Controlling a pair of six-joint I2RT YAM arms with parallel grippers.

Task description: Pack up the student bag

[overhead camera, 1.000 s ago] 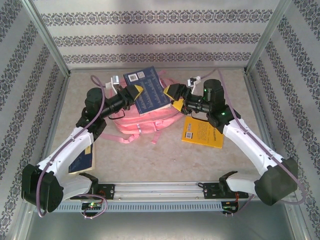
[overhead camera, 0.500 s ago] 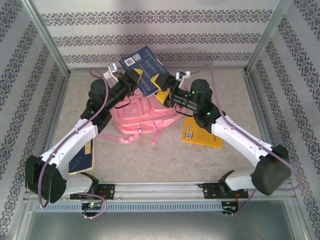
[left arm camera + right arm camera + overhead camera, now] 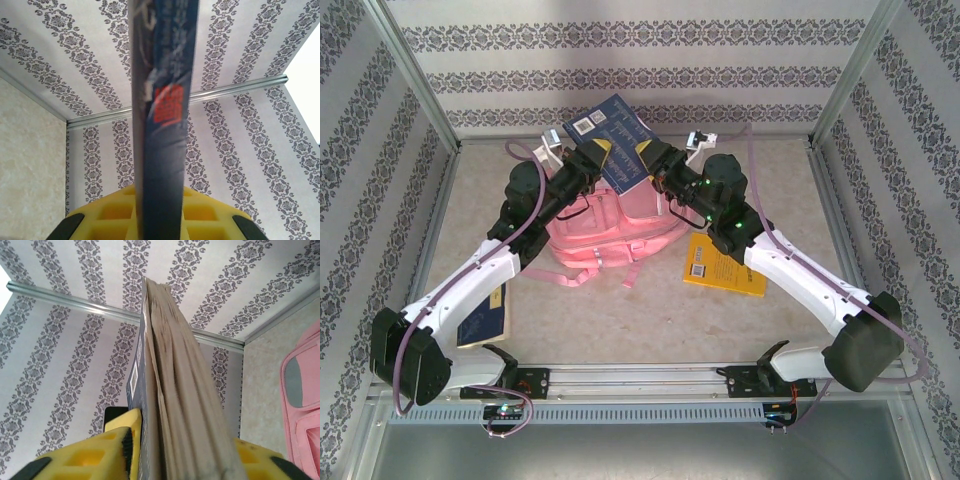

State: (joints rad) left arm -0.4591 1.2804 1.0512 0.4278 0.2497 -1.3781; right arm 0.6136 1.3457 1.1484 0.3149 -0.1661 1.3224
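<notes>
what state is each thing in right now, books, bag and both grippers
large dark blue book: lifted, tilted, clamped at the spine edge only
left gripper: shut on the book's spine
right gripper: closing on its page edge
soft pink fabric backpack: lying on the table below the book
thin yellow book: flat on the table
small dark blue book: flat, partly under the left arm

The left arm (image 3: pixel 470 278) and the right arm (image 3: pixel 802 278) share white link shells, rounded black joint housings and a mauve cable (image 3: pixel 525 215) trailing along each, with small green lights on the right one and waffle-gridded yellow fingers (image 3: pixel 112 217).
</notes>
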